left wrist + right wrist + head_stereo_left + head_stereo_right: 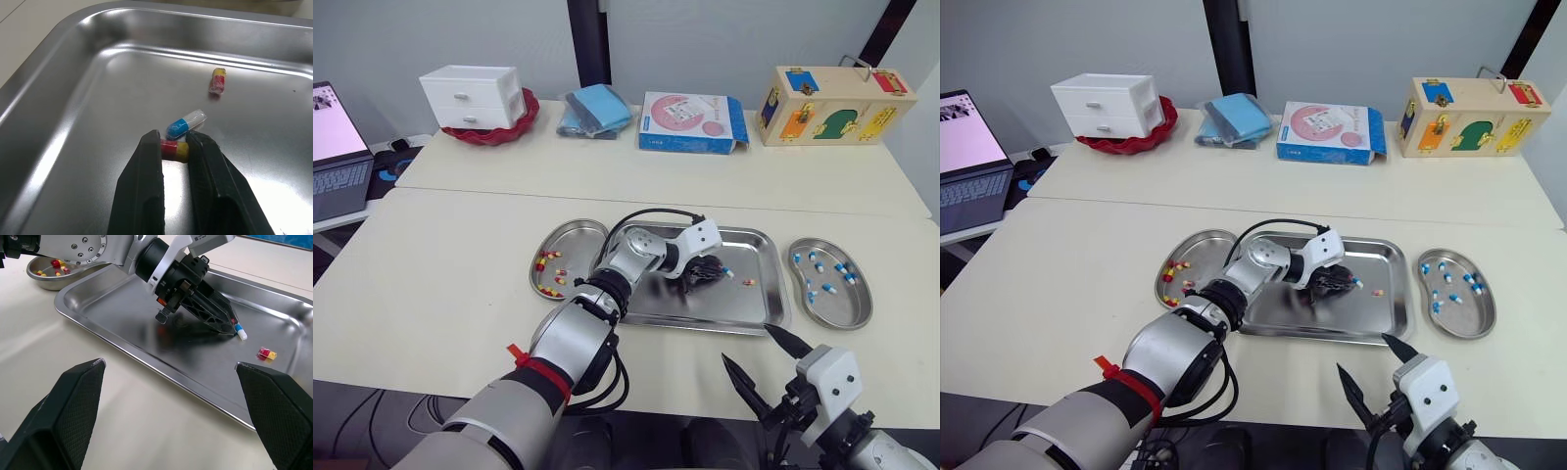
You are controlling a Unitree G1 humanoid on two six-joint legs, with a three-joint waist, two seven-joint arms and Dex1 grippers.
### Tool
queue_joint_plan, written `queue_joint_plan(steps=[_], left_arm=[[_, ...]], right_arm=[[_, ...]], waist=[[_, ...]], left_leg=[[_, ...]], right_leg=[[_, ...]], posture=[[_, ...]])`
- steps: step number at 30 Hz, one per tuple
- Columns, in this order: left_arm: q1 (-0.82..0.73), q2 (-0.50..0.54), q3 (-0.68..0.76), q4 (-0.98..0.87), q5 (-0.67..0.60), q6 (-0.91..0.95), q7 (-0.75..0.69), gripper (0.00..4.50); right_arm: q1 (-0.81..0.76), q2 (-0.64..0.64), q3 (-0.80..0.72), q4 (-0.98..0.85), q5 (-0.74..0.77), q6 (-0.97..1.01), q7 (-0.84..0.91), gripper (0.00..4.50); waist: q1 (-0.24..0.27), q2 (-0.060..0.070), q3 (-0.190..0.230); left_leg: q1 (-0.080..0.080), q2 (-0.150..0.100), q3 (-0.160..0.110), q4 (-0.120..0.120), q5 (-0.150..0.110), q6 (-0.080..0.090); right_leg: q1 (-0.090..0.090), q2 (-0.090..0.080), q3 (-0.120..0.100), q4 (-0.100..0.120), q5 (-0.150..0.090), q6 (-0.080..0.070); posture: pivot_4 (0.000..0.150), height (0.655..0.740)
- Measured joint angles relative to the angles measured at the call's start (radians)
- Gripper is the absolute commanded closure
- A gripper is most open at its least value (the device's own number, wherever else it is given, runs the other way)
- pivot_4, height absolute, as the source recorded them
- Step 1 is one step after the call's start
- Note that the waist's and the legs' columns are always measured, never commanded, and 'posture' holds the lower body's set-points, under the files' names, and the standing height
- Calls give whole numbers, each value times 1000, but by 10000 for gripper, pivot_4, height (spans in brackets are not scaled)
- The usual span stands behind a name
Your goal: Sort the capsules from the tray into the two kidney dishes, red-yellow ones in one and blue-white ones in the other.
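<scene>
A steel tray (756,242) lies mid-table between two kidney dishes. The left dish (576,238) holds several red-yellow capsules; the right dish (860,305) holds several blue-white ones. My left gripper (174,138) reaches down into the tray and is shut on a red-yellow capsule (174,150) that lies on the tray floor. A blue-white capsule (186,124) touches it just beyond the fingertips, and another red-yellow capsule (218,81) lies farther off. My right gripper (745,343) hangs open over the table's front edge, short of the tray, holding nothing.
Along the far table stand a white drawer box on a red plate (475,96), a blue cloth bundle (595,110), a pink-and-blue box (690,122) and a wooden toy box (832,105). A laptop (333,147) sits at the far left.
</scene>
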Motion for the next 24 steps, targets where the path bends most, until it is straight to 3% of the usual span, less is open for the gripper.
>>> queue_joint_plan(steps=[7, 12, 16, 18, 24], left_arm=[[0, 63, 37, -7, -7, -10, -25, 40921], [10, 129, 68, -119, -33, 9, -89, 40921], [165, 259, 95, -509, -114, 215, -194, 40921], [298, 373, 124, -801, -168, 414, -213, 40922], [528, 576, 239, -1311, -285, 821, -147, 40922]], right_arm=[[-22, -11, -11, 1, 0, 0, 4, 0], [-30, -42, -24, 35, -2, -23, 43, 0], [-93, -90, -31, 117, -2, -65, 106, 0], [-156, -115, -27, 180, 0, -90, 149, 0], [-322, -131, 33, 289, 25, -138, 246, 0]], waist=[[0, 0, 0], [0, 0, 0], [-21, 1, 0], [-29, 2, 0], [-7, 1, 0]], left_leg=[[0, 0, 0, 0, 0, 0], [-1, 0, 0, 0, 0, 0], [1, 2, 1, -1, 2, -2], [2, 3, 0, -2, 3, -5], [2, 2, -1, 2, 1, -1]], right_leg=[[0, 0, 0, 0, 0, 0], [0, 0, 0, 0, 0, 0], [0, 1, 1, 1, 0, 0], [0, 1, 1, 2, 0, -1], [2, 0, 0, 2, 0, 0]], posture=[[1500, 7312], [1500, 7312], [1500, 7312], [1500, 7312], [1500, 7312]])
